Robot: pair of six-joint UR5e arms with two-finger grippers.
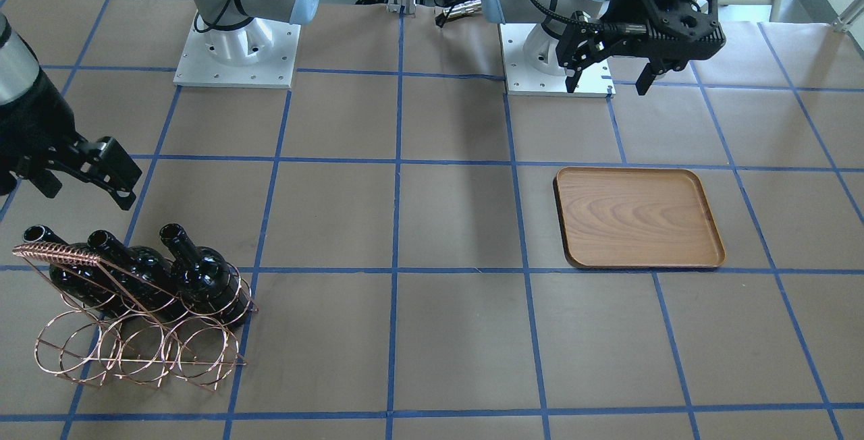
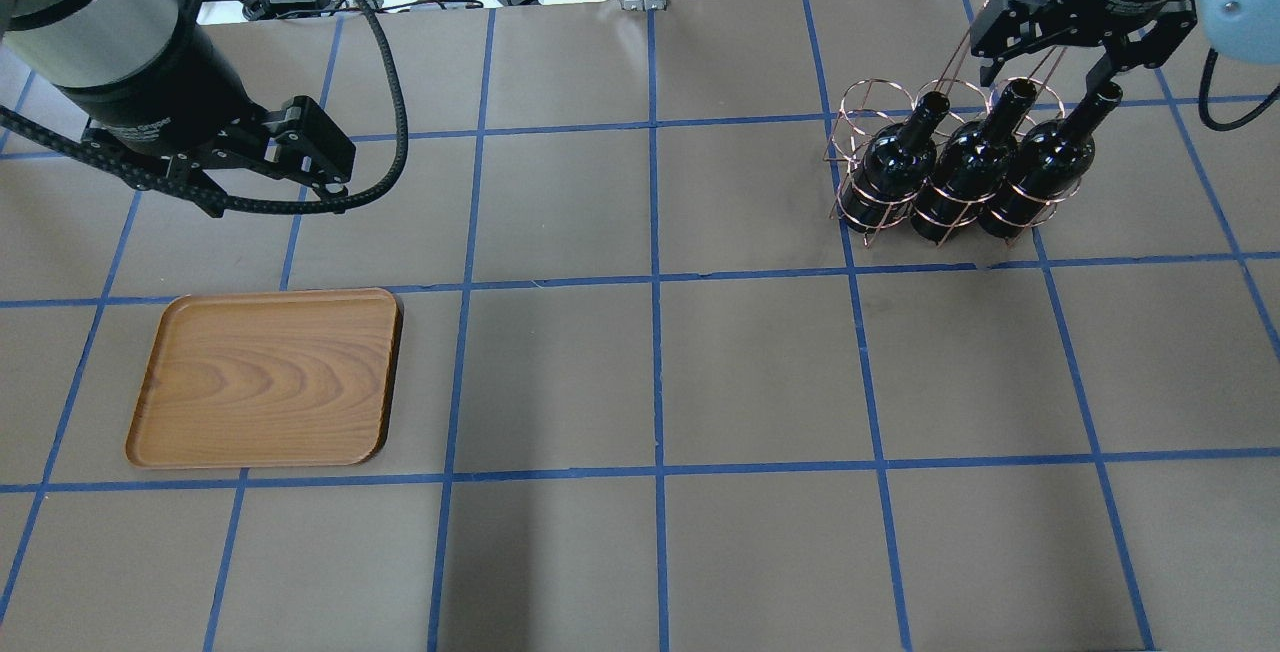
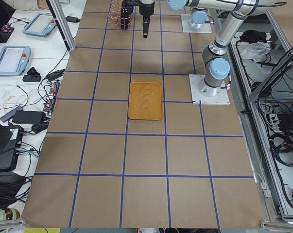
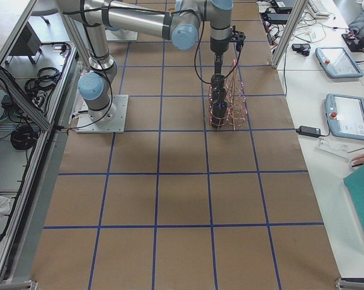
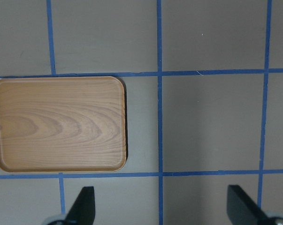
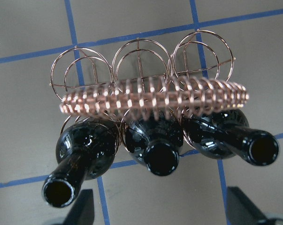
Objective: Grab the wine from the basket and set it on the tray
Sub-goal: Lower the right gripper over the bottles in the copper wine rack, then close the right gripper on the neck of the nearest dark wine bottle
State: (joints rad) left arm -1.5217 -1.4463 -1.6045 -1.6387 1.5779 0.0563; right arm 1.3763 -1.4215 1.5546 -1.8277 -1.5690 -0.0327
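Three bottles are seated tilted in the basket on the counter, well apart from the tray. The right tool is held open just above their necks. The left tool is held open near the tray.

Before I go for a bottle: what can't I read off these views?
- Bottle bases: the basket handle and rings cover them, right wrist view.
- Fill level: near-black glass hides it everywhere.
- Right pincer: its wrist view shows only fingertips, cut by the bottom edge.
- Exterior left: basket tiny, cut by top edge.
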